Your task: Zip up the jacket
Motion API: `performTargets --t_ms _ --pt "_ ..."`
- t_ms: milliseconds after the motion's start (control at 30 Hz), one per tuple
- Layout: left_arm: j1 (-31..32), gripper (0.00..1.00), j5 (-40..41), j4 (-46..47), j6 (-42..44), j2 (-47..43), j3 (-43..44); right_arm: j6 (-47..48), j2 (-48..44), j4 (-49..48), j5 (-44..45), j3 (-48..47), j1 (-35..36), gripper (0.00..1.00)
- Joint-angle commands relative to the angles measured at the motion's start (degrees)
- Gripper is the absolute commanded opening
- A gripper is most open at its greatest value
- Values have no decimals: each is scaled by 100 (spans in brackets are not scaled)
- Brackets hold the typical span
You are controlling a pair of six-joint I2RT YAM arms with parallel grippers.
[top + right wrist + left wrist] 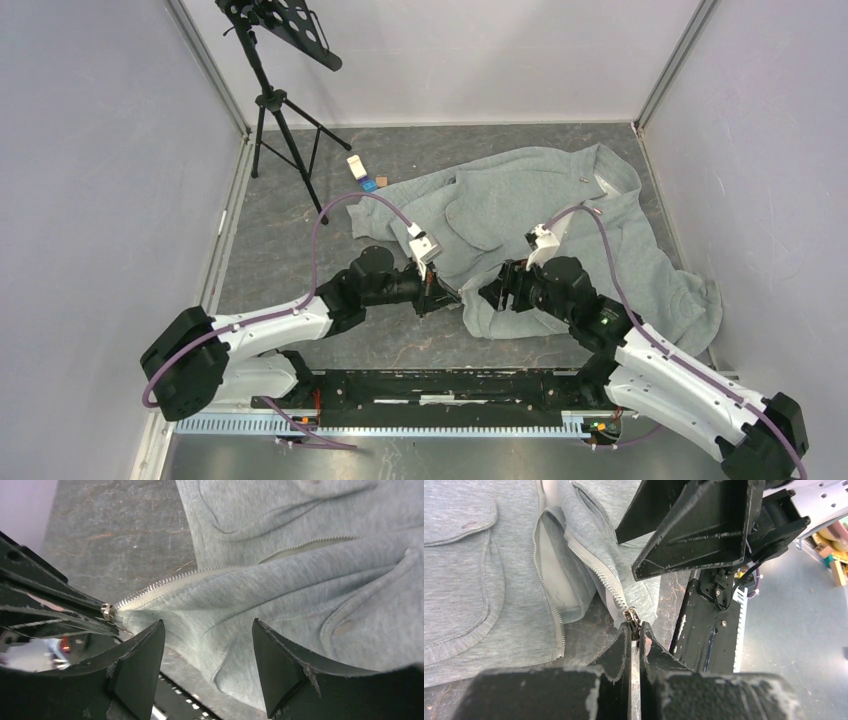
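**Item: fleece jacket, zipper at hem, two grippers attending**

Location: the jacket (560, 215) lies spread over the right and far part of the worktop (290, 240), one sleeve reaching the right edge. Uncovered grey surface shows along the left edge and in a strip between hem and near edge. A tripod stand (280, 110) occupies the far left corner; a small white box (357, 167) sits just beside the jacket's far left side.

Grippers: the left gripper (636, 630) has its fingers pressed together, pinching the zipper slider (632, 616) at the hem. The right gripper (207, 630) is spread wide over the fabric just beside it, holding nothing; whether it touches the cloth cannot be told.

Orientation: long axis runs diagonally, hem toward the near edge at centre, collar toward the far right corner. Above the slider the tooth rows stand apart
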State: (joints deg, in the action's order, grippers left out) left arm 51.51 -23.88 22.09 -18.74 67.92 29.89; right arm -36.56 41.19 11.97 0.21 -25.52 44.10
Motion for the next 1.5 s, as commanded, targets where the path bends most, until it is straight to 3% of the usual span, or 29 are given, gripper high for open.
performTargets --t_ms 0,133,467,867,1467 --pt "179 2 198 -38 661 39 151 -1134 106 -140 -1512 53 -632 70" --pt "346 2 268 -286 828 93 283 -2172 192 -1466 -2526 541 -976 65" --pt "510 2 436 -509 956 33 318 -3508 275 -2775 -2773 1422 -1092 60" --pt "636 2 417 -643 1022 60 376 -4264 397 -3995 -2644 2036 -1095 50" --pt "695 2 452 -671 960 151 421 -4496 840 -4848 -2719 2224 -1096 41"
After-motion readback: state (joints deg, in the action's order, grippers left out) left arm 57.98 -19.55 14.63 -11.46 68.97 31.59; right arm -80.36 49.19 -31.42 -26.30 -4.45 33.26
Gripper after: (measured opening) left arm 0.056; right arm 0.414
